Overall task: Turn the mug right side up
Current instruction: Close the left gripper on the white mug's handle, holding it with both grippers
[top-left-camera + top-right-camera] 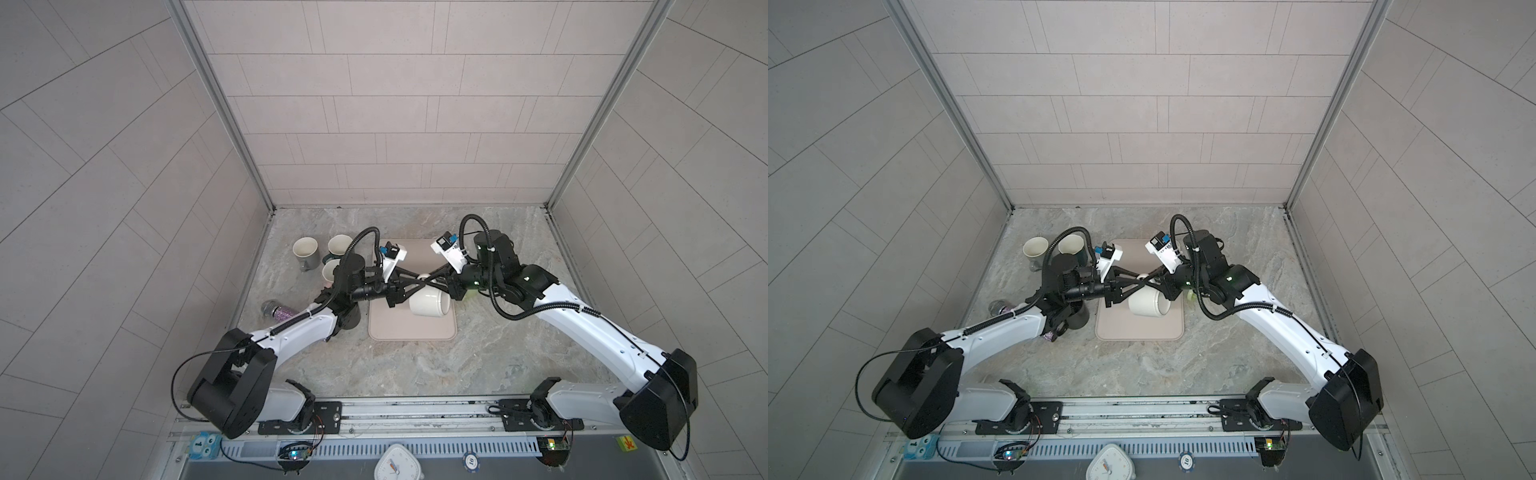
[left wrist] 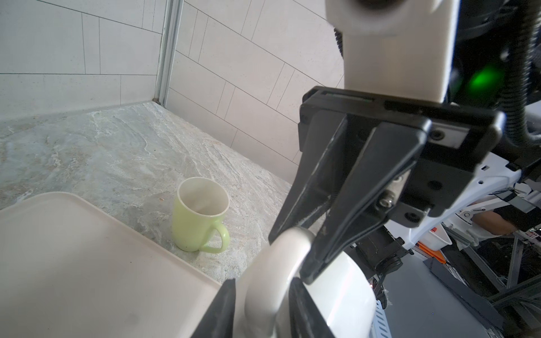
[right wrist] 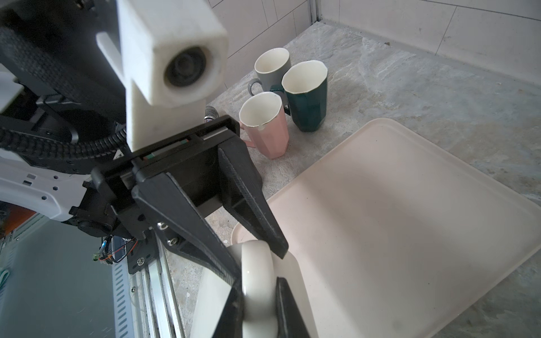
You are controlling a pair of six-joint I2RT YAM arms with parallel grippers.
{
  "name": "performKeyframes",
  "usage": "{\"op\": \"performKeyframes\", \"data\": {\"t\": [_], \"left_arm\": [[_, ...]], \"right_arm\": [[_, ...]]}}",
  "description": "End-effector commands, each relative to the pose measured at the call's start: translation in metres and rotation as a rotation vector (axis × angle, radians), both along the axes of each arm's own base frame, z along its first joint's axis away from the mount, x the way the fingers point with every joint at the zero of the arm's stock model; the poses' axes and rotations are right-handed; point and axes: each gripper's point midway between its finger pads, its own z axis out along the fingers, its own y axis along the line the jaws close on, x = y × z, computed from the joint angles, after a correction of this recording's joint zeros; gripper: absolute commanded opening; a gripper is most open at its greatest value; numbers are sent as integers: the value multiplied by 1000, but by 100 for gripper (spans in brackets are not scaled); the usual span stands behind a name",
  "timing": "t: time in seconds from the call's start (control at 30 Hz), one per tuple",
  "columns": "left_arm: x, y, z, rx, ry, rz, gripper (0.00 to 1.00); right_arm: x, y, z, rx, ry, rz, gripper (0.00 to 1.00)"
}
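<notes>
Top views: both arms stretched inward, meeting over tray (image 1: pixel 411 332). R gripper (image 1: pixel 417 284) clamped on handle (image 3: pixel 257 272) of mug (image 1: pixel 428 306), mug sideways over tray. L gripper (image 1: pixel 430 282) fingers (image 3: pixel 187 222) astride handle, narrowly parted; grip can't tell.

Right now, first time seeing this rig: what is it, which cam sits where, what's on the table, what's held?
Two white robot arms work at a marble table, each ending in a two-fingered gripper. The two wide pictures come from one overhead stereo camera; the two close-ups come from a camera on each wrist. Over a beige tray a white mug is tipped on its side, not yet upright. The right gripper is shut on its handle. The left gripper straddles the same handle; whether it clamps it is unclear. Upright beside the tray stand a grey mug, a teal mug, a pink mug and a green mug.
</notes>
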Motion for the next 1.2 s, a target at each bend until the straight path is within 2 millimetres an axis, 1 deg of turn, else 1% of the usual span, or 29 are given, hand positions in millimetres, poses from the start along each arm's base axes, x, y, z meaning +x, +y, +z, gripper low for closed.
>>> {"op": "performKeyframes", "data": {"t": [0.0,0.13,0.2,0.23,0.47,0.53,0.73,0.8,0.87,1.17], "left_arm": [[0,-5,22,-58,-47,-39,34],[-2,-6,22,-66,-34,-56,32],[-2,-6,23,-70,-32,-60,29],[-2,-6,24,-73,-32,-60,26],[-5,-8,28,-87,-27,-79,19],[-6,-7,29,-91,-25,-79,12],[-5,-5,33,-97,-29,-61,10],[-4,-5,33,-96,-27,-56,6],[-3,-5,34,-96,-29,-51,0],[5,-3,37,-82,-13,2,0]], "right_arm": [[-1,4,36,88,-108,20,0],[3,3,37,95,-125,1,0],[4,3,39,101,-131,-3,0],[4,4,39,103,-135,-4,0],[9,6,39,116,-139,-10,0],[11,7,39,115,-142,-14,0],[14,7,39,122,-145,-27,0],[15,7,39,123,-149,-28,0],[15,7,38,119,-148,-28,0],[13,8,30,88,-148,-25,0]]}}
